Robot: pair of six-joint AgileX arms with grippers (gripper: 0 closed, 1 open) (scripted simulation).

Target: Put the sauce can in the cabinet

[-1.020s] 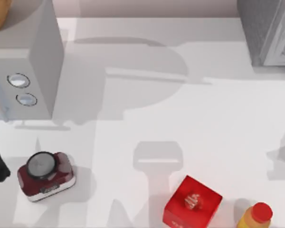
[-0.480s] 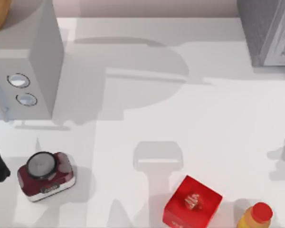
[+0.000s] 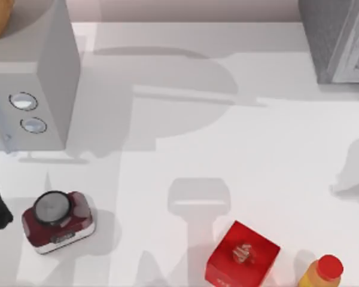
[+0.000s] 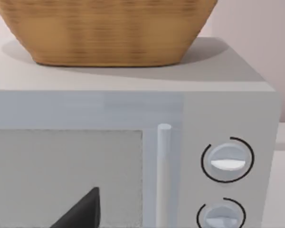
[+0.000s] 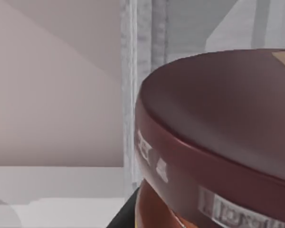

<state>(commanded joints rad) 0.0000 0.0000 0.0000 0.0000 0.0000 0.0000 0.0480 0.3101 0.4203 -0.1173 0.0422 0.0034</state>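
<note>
The sauce can [image 5: 218,142] sits very close in the right wrist view, showing its dark maroon top and a strip of orange label below. My right gripper [image 5: 128,213] is shut on it, with a dark bit of finger showing at the can's lower side. Behind the can stand pale grey upright frame pieces of the cabinet [image 5: 142,71]. In the top view the cabinet [image 3: 323,42] is at the far right corner, with a speckled dark-grey side and a paler framed front. My left gripper [image 4: 80,211] is parked in front of the microwave at the left edge.
A pale grey microwave [image 3: 48,72] with two round knobs stands at the far left, a woven basket [image 4: 109,28] on top. A maroon scale [image 3: 57,220] sits near left. A red box [image 3: 242,254] and a yellow bottle [image 3: 322,274] stand at the front right.
The arm's shadow at the table's right edge has grown and shifted toward the far side, nearer the cabinet. The things on the table have stayed put.
</note>
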